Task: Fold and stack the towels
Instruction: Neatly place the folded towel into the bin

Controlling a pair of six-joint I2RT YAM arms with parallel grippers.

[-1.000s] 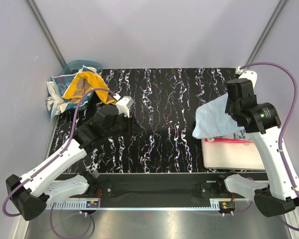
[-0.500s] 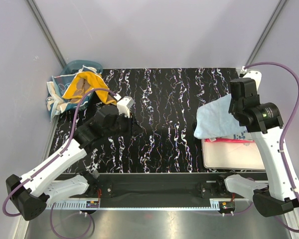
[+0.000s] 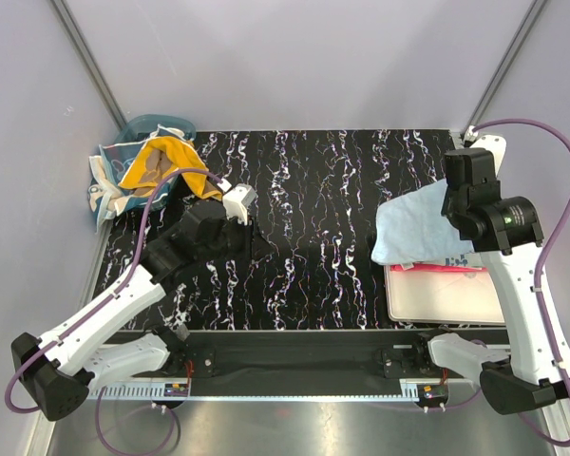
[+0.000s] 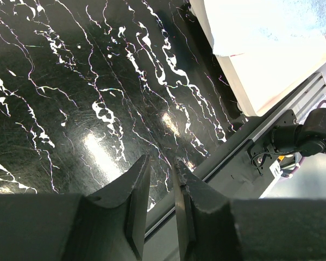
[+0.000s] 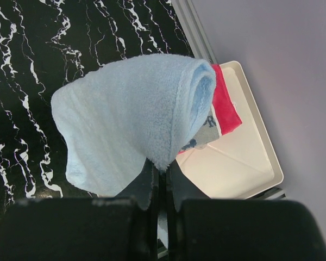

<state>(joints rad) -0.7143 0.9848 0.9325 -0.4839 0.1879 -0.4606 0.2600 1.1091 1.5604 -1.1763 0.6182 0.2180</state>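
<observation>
Towel of plain light blue fleece (image 5: 136,109) hangs in a loose fold from my right gripper (image 5: 158,169), whose jaws pinch its edge, over the table (image 3: 304,190) beside the cream tray (image 5: 250,163). One more lies in that tray: a grey patterned towel (image 5: 209,128) with a red border, its dark print unreadable. Two drape the teal basket (image 3: 161,122): an orange towel (image 3: 161,163) and a teal-and-white towel (image 3: 104,190). My left gripper (image 4: 160,163) hovers slightly parted, empty.

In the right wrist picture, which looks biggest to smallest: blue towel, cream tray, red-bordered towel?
1. Blue towel, though it hangs nearest the camera, which enlarges it.
2. Cream tray.
3. Red-bordered towel, only partly showing.
</observation>
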